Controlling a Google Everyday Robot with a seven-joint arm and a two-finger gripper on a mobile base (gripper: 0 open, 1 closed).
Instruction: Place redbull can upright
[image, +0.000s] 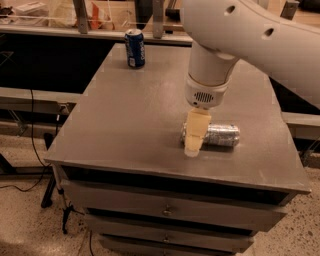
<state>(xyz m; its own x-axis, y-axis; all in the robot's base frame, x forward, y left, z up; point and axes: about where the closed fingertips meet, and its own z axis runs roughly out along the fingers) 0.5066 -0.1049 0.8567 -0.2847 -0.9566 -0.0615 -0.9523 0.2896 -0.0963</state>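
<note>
The redbull can (219, 135) is a slim silver can lying on its side on the grey table top (130, 115), near the front right, with its long axis running left to right. My gripper (193, 140) hangs from the white arm and reaches down at the can's left end. Its cream-coloured tip covers that end of the can. The tip is a little above the table's surface, at the near side of the can.
A shorter dark-blue can (135, 48) stands upright at the table's back left corner. The table has drawers (165, 210) below its front edge. Shelving and clutter stand behind the table. My white arm (260, 35) spans the upper right.
</note>
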